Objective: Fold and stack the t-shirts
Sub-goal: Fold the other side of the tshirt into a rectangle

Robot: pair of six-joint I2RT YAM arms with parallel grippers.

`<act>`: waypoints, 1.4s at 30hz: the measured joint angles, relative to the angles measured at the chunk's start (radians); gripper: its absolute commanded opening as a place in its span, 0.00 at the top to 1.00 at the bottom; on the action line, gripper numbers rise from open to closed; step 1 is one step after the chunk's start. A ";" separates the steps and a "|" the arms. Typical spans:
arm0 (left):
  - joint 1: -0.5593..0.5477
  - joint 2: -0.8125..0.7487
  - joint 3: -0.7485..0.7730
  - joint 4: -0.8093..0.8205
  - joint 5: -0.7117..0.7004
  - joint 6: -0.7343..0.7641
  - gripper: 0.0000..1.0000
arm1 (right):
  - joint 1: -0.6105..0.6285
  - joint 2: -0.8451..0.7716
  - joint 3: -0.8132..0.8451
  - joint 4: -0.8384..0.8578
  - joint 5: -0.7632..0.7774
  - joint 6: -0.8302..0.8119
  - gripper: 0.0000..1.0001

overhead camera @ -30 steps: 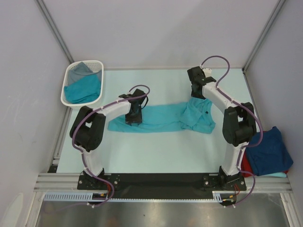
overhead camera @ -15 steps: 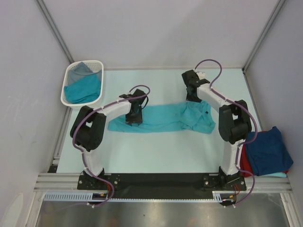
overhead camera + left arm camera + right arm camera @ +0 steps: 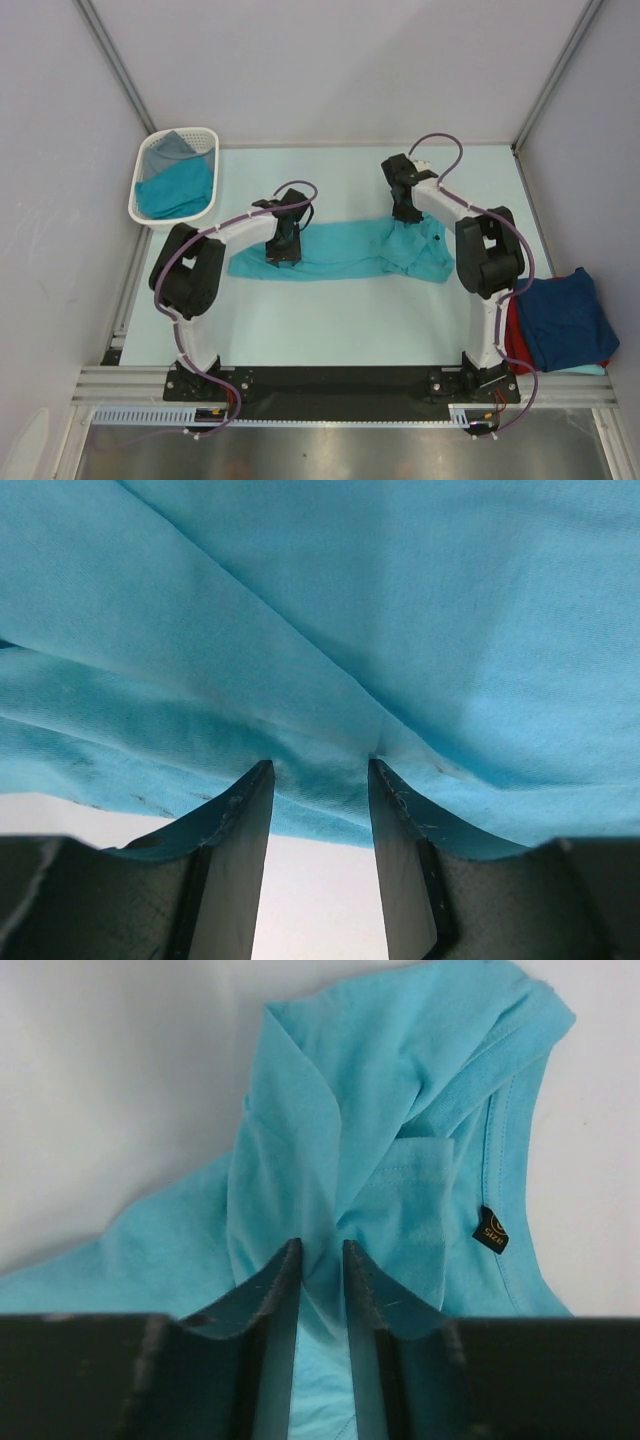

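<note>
A teal t-shirt lies spread in a long band across the middle of the table. My left gripper stands on its left part. In the left wrist view the jaws are narrowed on a bunch of the shirt's near edge. My right gripper is down on the shirt's far right end by the collar. In the right wrist view the jaws pinch a raised fold beside the black size tag. A navy t-shirt lies on a red one at the right edge.
A white slotted basket at the back left holds a teal cloth and a grey cloth. Grey walls and metal posts close in the table on three sides. The arm bases stand at the near edge.
My right gripper has moved left and down from the back of the table onto the collar end of the teal shirt. The left gripper has stayed in place.
</note>
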 measured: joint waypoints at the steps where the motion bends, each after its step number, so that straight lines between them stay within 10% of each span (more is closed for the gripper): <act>1: 0.000 0.000 0.000 0.000 0.000 0.000 0.52 | -0.002 0.005 0.000 -0.003 -0.002 0.003 0.89; 2: 0.000 0.000 0.000 0.000 0.000 0.000 0.52 | -0.004 0.010 0.000 -0.007 -0.005 0.007 1.00; 29: 0.000 0.013 0.011 0.000 0.006 0.001 0.52 | -0.081 -0.079 -0.107 -0.126 0.114 0.132 0.99; 37: 0.000 0.019 0.011 0.002 0.008 0.001 0.53 | -0.093 -0.091 -0.166 -0.097 0.100 0.130 0.34; 42: 0.000 0.020 0.011 0.003 0.008 0.001 0.52 | -0.081 -0.156 -0.175 -0.039 0.067 0.089 0.26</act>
